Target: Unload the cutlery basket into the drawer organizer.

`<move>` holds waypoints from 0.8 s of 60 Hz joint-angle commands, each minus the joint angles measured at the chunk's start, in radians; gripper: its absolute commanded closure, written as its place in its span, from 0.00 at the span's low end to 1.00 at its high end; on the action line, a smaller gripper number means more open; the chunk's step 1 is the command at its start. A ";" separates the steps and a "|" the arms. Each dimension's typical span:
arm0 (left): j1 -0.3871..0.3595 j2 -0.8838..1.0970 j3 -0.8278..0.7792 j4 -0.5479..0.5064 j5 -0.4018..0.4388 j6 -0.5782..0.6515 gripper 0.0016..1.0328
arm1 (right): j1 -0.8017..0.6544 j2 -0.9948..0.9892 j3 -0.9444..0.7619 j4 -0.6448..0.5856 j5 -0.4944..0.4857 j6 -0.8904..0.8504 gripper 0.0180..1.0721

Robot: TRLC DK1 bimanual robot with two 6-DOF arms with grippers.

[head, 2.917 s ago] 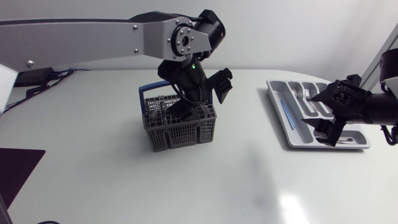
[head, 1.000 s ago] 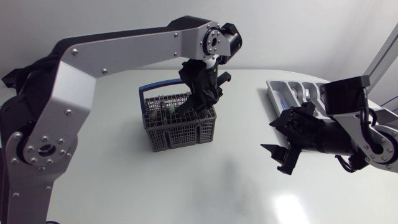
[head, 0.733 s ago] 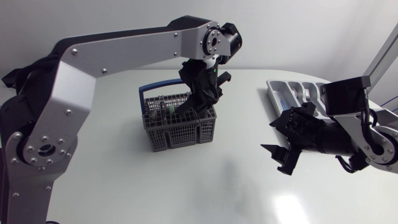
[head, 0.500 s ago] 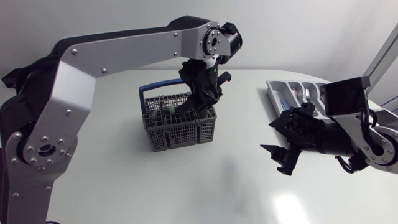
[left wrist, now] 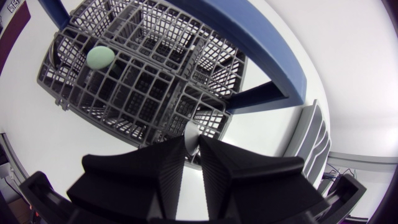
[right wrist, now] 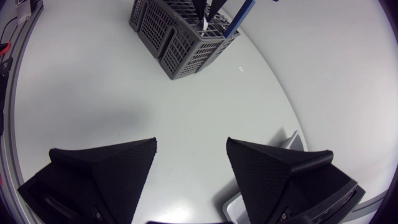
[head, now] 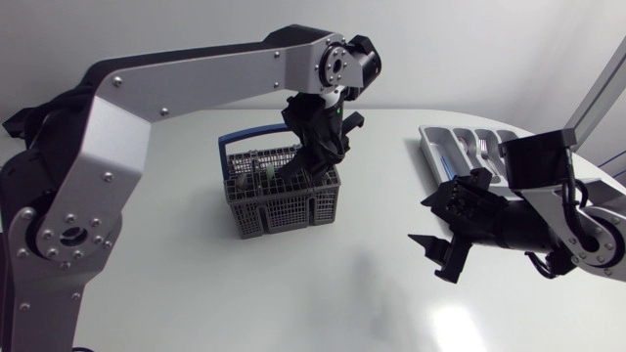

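The grey cutlery basket [head: 284,200] with a blue handle [left wrist: 249,43] stands mid-table. My left gripper [head: 305,164] reaches down into its right side. In the left wrist view the left gripper [left wrist: 192,143] is open only narrowly, with the silver end of a cutlery piece [left wrist: 191,132] standing between its fingertips. A pale green utensil end [left wrist: 100,57] sits in a far compartment. The grey drawer organizer [head: 442,181] lies at the right with some cutlery [head: 479,147] in it. My right gripper [head: 437,238] hangs open and empty over bare table, between basket and organizer.
From the right wrist view the basket [right wrist: 180,31] is well ahead of the right gripper [right wrist: 189,155], with white tabletop between. A corner of the organizer [right wrist: 292,140] shows beside the right finger. My left arm's long silver links arch over the table's left half.
Since 2.9 s ago my right gripper left the organizer for the table's middle, and it has just sunk slightly further forward. The left gripper has stayed in the basket over the last second.
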 commanded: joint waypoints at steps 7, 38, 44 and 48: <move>0.004 -0.018 0.000 -0.001 -0.015 -0.020 0.86 | 0.008 -0.010 -0.025 0.010 0.009 0.012 0.23; -0.002 -0.102 -0.032 0.004 -0.024 -0.016 0.89 | 0.020 -0.019 -0.032 0.010 0.023 0.010 0.23; -0.003 -0.125 -0.047 0.008 -0.024 -0.011 0.89 | 0.031 -0.026 -0.034 0.010 0.034 0.012 0.23; -0.003 -0.138 -0.055 0.008 -0.024 -0.009 0.89 | 0.034 -0.030 -0.034 0.008 0.035 0.013 0.23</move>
